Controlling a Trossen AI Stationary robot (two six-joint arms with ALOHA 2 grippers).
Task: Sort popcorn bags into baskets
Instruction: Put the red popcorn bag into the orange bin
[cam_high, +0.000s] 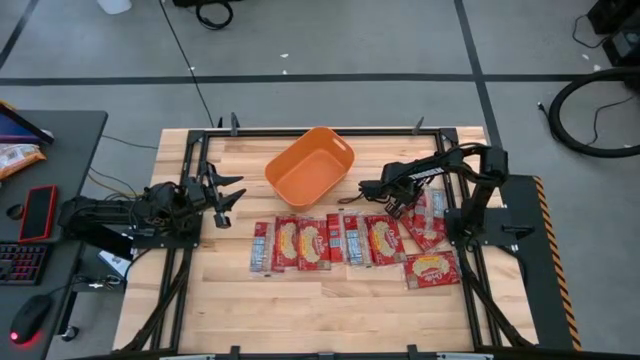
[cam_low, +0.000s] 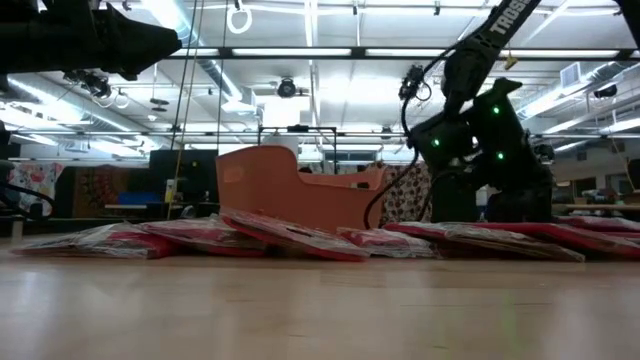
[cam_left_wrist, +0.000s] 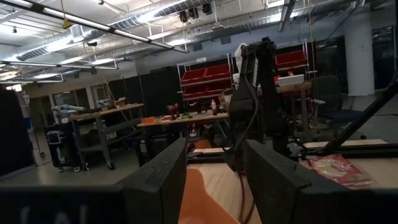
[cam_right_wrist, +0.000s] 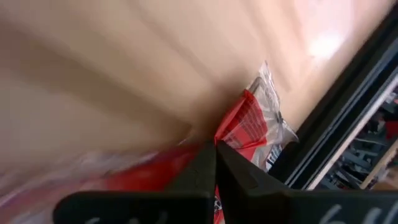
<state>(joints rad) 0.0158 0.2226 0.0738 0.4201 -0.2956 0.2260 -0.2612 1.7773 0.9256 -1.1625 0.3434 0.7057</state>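
Here the right gripper (cam_high: 352, 203) is down at the far edge of the row of popcorn bags (cam_high: 300, 243), its fingers (cam_right_wrist: 211, 168) pressed together; in the right wrist view a red bag (cam_right_wrist: 245, 127) lies right at their tips, but I cannot tell whether any of it is pinched between them. The bags lie flat on the wooden table (cam_high: 330, 310), side by side and partly overlapping, in a band running from the middle towards the right arm's base, with one bag (cam_high: 432, 269) nearest the front on the right. The orange basket (cam_high: 309, 167) sits just behind the row, turned at an angle, and looks empty from above. From table height the basket (cam_low: 290, 190) stands behind the flat red bags (cam_low: 290, 235).

The left gripper (cam_high: 226, 195) waits by the table's left edge, well apart from the bags, fingers (cam_left_wrist: 161, 180) partly open with nothing between them.
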